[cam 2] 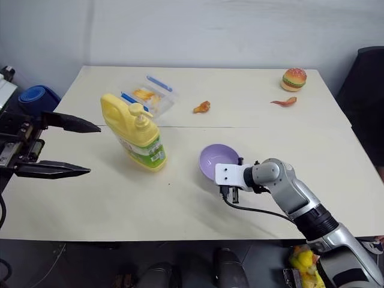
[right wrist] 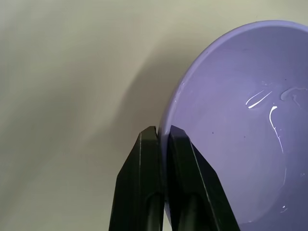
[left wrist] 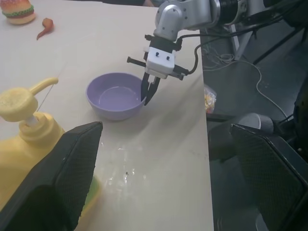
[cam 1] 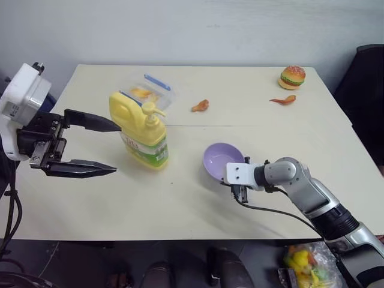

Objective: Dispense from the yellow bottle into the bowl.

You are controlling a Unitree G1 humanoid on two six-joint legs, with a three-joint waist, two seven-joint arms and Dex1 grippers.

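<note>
Robot lab: bare table [cam 1: 198, 198], toy burger [cam 1: 292, 77], cables.

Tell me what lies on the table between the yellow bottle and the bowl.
Nothing: between the yellow bottle and the bowl there is bare table, as the left eye view shows.

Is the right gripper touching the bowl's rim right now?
Touching. In the right wrist view the right gripper is shut on the rim of the bowl, one finger outside the wall and one inside, with no gap showing.
</note>
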